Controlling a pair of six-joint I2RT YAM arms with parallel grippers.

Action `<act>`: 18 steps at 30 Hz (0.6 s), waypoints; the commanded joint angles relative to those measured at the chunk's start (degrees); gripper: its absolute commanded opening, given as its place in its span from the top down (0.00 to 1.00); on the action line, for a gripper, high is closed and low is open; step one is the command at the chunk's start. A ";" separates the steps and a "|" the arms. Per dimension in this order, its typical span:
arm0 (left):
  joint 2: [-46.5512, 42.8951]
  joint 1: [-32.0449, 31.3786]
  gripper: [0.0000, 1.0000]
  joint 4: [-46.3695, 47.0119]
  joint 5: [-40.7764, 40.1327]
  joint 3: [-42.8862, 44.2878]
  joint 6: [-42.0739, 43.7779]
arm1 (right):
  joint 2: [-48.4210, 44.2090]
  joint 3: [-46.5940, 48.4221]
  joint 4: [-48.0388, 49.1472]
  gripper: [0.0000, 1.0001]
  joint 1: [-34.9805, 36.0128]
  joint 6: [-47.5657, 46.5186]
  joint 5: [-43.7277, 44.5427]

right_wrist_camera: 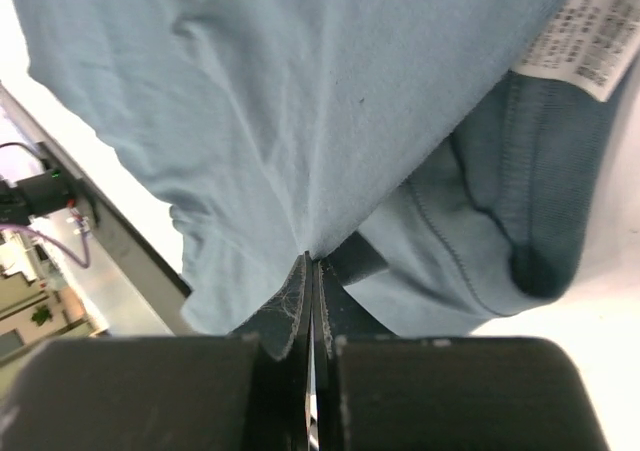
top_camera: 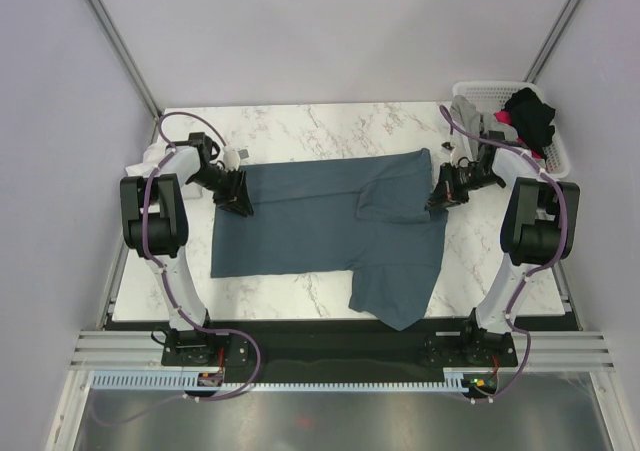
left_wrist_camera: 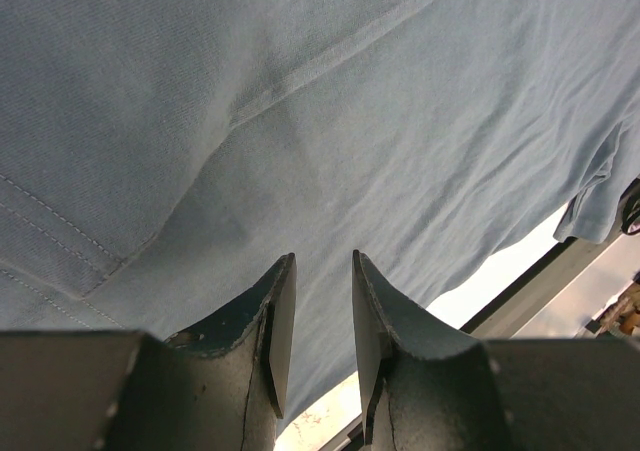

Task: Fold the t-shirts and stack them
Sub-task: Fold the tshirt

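Ideally, with the slate-blue t-shirt (top_camera: pixel 320 221) spread across the middle of the bench (top_camera: pixel 300 121) and the right fingers (right_wrist_camera: pixel 288 316) clamped on its right-edge fold, the left fingers (left_wrist_camera: pixel 278 321), narrowly parted and empty at its left edge, should pinch the hem before any lift.

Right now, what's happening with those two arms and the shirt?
Left gripper slightly open at shirt edge. Right gripper shut on shirt, one part folded over. Basket far right, out of the way.
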 commanded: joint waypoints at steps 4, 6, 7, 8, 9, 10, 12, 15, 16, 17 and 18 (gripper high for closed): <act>-3.00 -0.15 0.64 0.16 1.41 -0.31 -1.12 | 0.64 2.89 -6.07 1.00 -0.21 -1.31 -4.31; -3.17 -0.15 0.64 0.16 1.41 -0.31 -1.12 | 1.08 2.45 -5.98 1.00 -0.13 -1.49 -4.31; -3.17 -0.15 0.64 0.16 1.41 -0.31 -1.12 | 1.26 2.10 -5.46 0.99 -0.21 -1.49 -4.05; -3.09 -0.15 0.64 0.16 1.41 -0.23 -1.12 | 1.26 1.93 -5.02 0.99 -0.21 -1.49 -3.61; -3.09 -0.15 0.64 0.16 1.41 -0.14 -1.12 | 1.52 1.75 -4.66 0.99 -0.21 -1.40 -3.26; -3.00 -0.15 0.64 0.16 1.41 -0.05 -1.12 | 1.70 1.49 -4.31 0.99 -0.21 -1.40 -2.39; -3.00 -0.15 0.64 0.16 1.41 -0.14 -1.12 | 1.87 1.40 -3.87 0.91 -0.21 -1.31 -1.77; -3.17 -0.15 0.64 0.16 1.41 0.39 -1.12 | -0.05 1.13 -2.64 0.71 -0.13 -2.01 1.75; -3.17 -0.06 0.64 0.16 1.41 0.48 -1.12 | -1.10 1.05 -2.12 0.68 -0.21 -2.37 2.45; -3.35 -0.15 0.64 0.16 1.41 0.48 -1.12 | -2.16 1.13 -0.63 0.65 -0.21 -2.46 4.28; -3.61 -0.15 0.64 0.16 1.41 0.74 -1.12 | -4.34 1.31 0.43 0.63 -0.13 -2.37 5.17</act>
